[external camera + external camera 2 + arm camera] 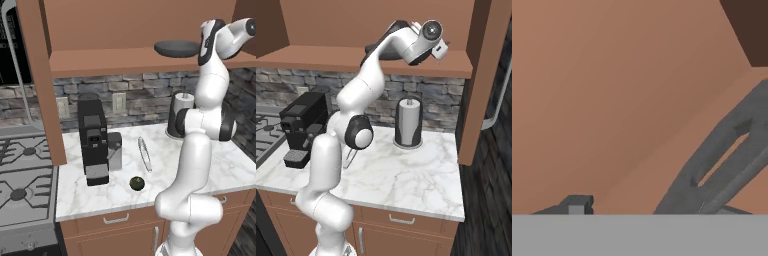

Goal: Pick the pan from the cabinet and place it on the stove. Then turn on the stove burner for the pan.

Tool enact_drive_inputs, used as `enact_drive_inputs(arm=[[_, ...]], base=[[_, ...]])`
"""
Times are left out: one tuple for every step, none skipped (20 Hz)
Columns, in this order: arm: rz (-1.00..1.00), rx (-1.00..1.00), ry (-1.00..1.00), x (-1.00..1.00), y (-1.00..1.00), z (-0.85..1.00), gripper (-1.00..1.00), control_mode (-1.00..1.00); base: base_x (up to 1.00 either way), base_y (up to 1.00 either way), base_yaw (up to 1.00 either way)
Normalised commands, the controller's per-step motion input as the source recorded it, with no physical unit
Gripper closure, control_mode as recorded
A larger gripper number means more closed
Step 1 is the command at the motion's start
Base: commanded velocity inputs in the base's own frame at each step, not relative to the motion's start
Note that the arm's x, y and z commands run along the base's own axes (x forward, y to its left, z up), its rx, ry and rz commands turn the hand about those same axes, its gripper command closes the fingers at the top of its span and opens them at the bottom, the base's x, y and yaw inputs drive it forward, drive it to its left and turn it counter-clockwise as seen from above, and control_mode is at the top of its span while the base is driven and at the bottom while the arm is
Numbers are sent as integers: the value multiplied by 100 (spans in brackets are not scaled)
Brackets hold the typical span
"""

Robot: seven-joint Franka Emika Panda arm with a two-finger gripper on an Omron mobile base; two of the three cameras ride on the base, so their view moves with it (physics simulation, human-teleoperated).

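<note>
Reaching into the open cabinet, hand level with the shelf; the gripper barely clears the bottom edge of the hand view, one dark fingertip low left, the other side hidden by metal. Whether the jaws are released or clenched: cannot tell from these pictures. The slotted end of the pan handle runs diagonally right in front of the hand, very near; contact not confirmed.

Pan sits flat on the cabinet shelf, at its right part, just beside the wrist in the left base view. In the right base view the forearm covers most of it, a dark sliver showing behind the arm.

Handling, as judged: rigid metal, will not flex or give; fairly heavy for one grip, and the weight sits in the round body, away from the handle. Held at the handle tip it will likely droop and twist. Better to close on the handle nearer the bowl, across its flat faces. Matte finish, probably not slick. Not fragile.

Below: marble counter with coffee machine, paper towel holder, a small dark round fruit. Stove lies well apart, far left of the counter – a long carry with the pan kept level
</note>
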Motion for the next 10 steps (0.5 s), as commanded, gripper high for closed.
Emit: enact_drive_inputs(arm=[[0,8,0,14,0,-26,100,-100],[0,8,0,13,0,-26,100,-100],[0,8,0,12,0,-24,100,-100],[0,8,-1,12,0,-24,100,-100],[0,8,-1,11,0,-24,100,-100],[0,8,-2,11,0,-24,100,-100],[0,9,-2,11,0,-23,100,-100],[0,9,-2,11,0,-21,100,-100],[0,8,-2,9,0,-18,100,-100],[0,8,-3,9,0,-18,100,-100]], base=[[0,0,0],[0,0,0],[0,0,0],[0,0,0],[0,0,0],[0,0,0],[0,0,0],[0,0,0],[0,0,0],[0,0,0]])
